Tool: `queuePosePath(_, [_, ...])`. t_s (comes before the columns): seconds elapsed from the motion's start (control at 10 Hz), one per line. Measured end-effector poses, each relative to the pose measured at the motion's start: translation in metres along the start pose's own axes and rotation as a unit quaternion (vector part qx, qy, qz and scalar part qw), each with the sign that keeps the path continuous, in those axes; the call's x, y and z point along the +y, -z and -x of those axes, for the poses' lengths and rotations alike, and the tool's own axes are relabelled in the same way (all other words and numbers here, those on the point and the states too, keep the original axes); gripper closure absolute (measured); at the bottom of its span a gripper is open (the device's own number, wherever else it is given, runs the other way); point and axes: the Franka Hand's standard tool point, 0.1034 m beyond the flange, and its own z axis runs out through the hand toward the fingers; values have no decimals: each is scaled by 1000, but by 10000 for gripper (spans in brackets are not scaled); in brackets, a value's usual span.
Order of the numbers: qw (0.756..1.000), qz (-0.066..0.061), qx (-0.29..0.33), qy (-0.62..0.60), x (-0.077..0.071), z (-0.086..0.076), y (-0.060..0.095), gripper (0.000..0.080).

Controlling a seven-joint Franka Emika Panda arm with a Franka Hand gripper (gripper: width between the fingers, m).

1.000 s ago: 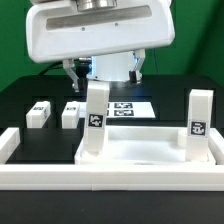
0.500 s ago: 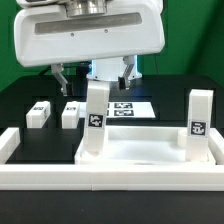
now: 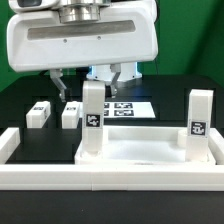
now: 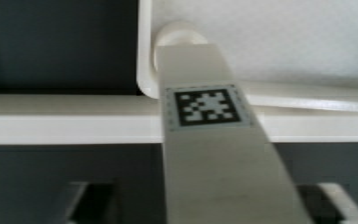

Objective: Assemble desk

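Note:
The white desk tabletop panel (image 3: 150,152) lies near the front with two legs standing upright on it. One tagged leg (image 3: 92,115) stands at the corner on the exterior view's left, the other (image 3: 197,124) at the right. Two more legs (image 3: 38,113) (image 3: 70,113) lie loose on the black table behind. My gripper (image 3: 87,80) hangs over the top of the left upright leg, one finger on each side. In the wrist view that leg (image 4: 208,110) runs between my fingers (image 4: 87,200), and a dark gap shows on the left side only, so the gripper (image 4: 213,205) is open around it.
A low white border wall (image 3: 110,182) runs along the front and turns up the left side (image 3: 8,143). The marker board (image 3: 127,108) lies flat behind the tabletop panel. The arm's large white housing (image 3: 85,35) fills the upper part of the exterior view.
The gripper has shifted toward the exterior view's left and come over the left upright leg. Its fingers now stand closer together than before.

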Motion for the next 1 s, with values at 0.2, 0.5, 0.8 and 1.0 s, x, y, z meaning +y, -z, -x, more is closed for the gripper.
queuePosePath(0.2, [997,-1,0,-79,-1,0,0,511])
queuePosePath(0.5, [975,-3,-2,-224,-8,1,-2,511])
queuePosePath(0.8, [884,-7,-8,-467,-7,4,-4,508])
queuePosePath(1.0, [832,-17,-11,-555,-5,5,-4,506])
